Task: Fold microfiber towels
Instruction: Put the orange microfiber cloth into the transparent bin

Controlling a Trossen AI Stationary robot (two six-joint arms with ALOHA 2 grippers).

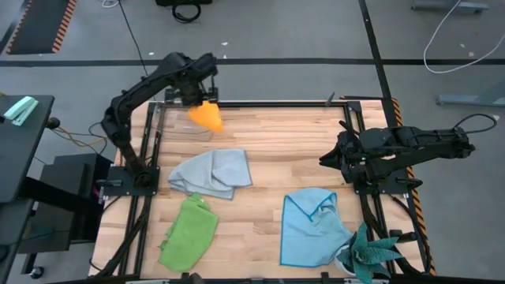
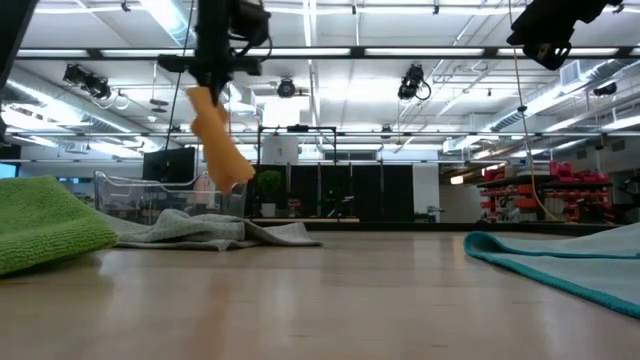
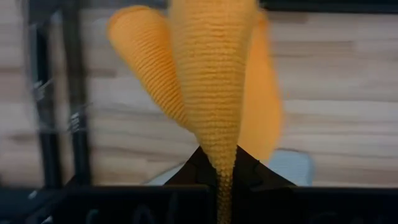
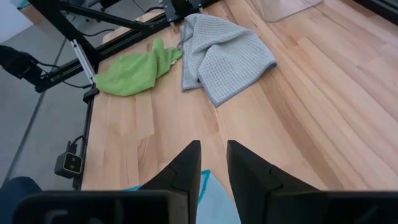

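The orange-yellow towel [image 1: 207, 117] hangs from my left gripper [image 1: 194, 98], which is shut on it high over the table's far left. It dangles by the clear plastic box [image 2: 150, 190]. The grey towel [image 1: 213, 172] lies crumpled left of centre. On the near left lies the lime green towel [image 1: 189, 233], and the light blue towel [image 1: 312, 229] lies on the near right. My right gripper [image 4: 213, 163] hovers at the right edge, open with a narrow gap and nothing between its fingers. My left gripper pinches a bunched upper part of the orange-yellow towel [image 3: 222, 171] between its two fingers, several folds together. The fingers come from above, pointing down. The towel hangs slack below them in a loose cone [image 2: 222, 140], clear of the table.
A teal spiky-leaved plant [image 1: 371, 256] stands at the near right corner, beside the light blue towel. The black frame rails [image 1: 260, 102] run along the table's edges. Bare wood [image 1: 300, 146] lies between the grey towel and my right arm.
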